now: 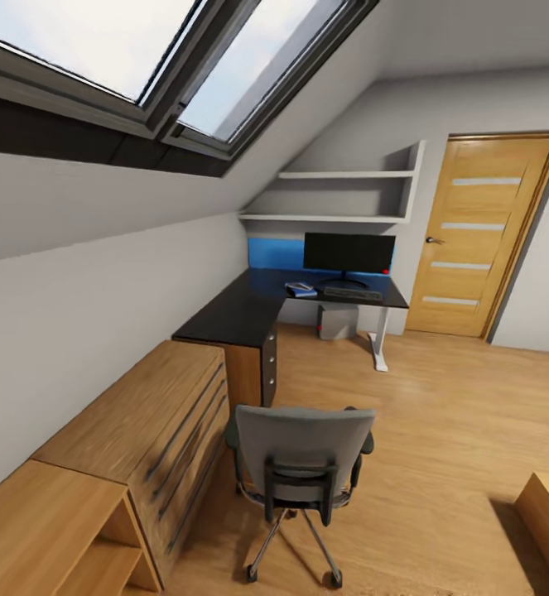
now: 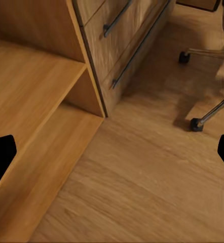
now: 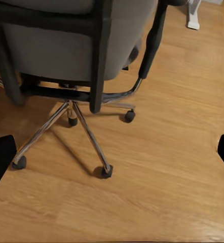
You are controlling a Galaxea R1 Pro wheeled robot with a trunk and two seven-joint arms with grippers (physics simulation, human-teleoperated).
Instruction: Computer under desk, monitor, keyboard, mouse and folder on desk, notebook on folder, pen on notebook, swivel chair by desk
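Low wood cabinet (image 1: pixel 133 430) sits along the left wall, its open shelf end just under my left gripper (image 2: pixel 112 152); the fingertips show as black tips at the frame edges, spread wide, holding nothing. Swivel chair (image 1: pixel 300 463) is centre, back turned to me, well apart from the desk (image 1: pixel 249 310). Right gripper (image 3: pixel 112 152) looks down on the chair's chrome base and castors, fingertips likewise spread and empty. On the far surface: monitor (image 1: pixel 349 253) upright, keyboard (image 1: pixel 353 293) just in front of it, a small blue-and-white pile (image 1: pixel 300 289) to its left. Grey box (image 1: pixel 337 321) on the floor under the surface, likely the computer. Door (image 1: pixel 481 236) at far right.

Risks: driving forward, my base could knock the chair and send it rolling off line; the left arm could clip the cabinet corner.

Hard to tell: the chair seat is hidden by its back, so I can't confirm the folder there. The pile is too small to sort into notebook, pen or mouse.
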